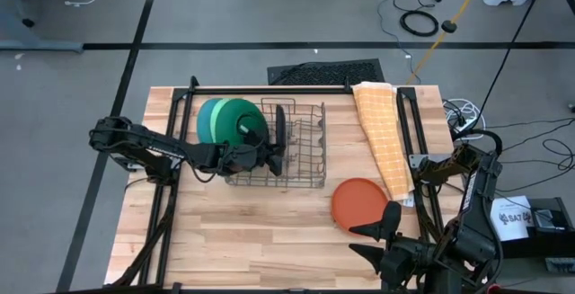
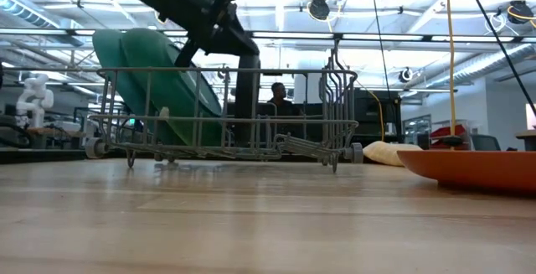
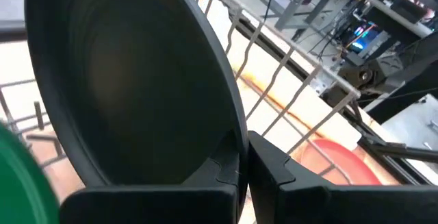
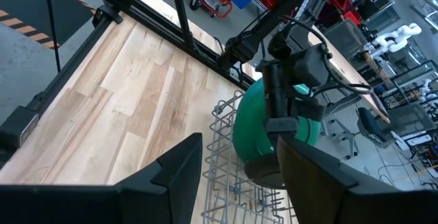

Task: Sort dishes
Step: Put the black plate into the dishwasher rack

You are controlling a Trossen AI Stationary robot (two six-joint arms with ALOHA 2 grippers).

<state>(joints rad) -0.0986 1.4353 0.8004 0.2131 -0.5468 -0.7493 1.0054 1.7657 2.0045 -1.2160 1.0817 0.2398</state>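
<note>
My left gripper (image 1: 272,156) reaches over the grey wire rack (image 1: 305,179) and is shut on the black plate (image 1: 280,135), which stands on edge inside the rack. The teal plate (image 1: 208,119) and the dark green plate (image 1: 241,117) lean together at the rack's left end. The orange plate (image 1: 358,202) lies flat on the table, right of the rack. My right gripper (image 1: 373,238) is open, hovering at the orange plate's near edge. No light green plate shows. My left gripper pinches the black plate's rim (image 3: 233,138) between its two fingers (image 3: 274,169), coming from the table's left and slanting down. The plate (image 2: 245,98) stands upright on edge, its lower part down among the rack's wires.
An orange checked cloth (image 1: 382,137) lies along the table's right side, beyond the orange plate. The rack's right half holds no plate. Bare wood (image 1: 252,231) lies near the front edge. A person (image 2: 279,98) sits in the room behind the table.
</note>
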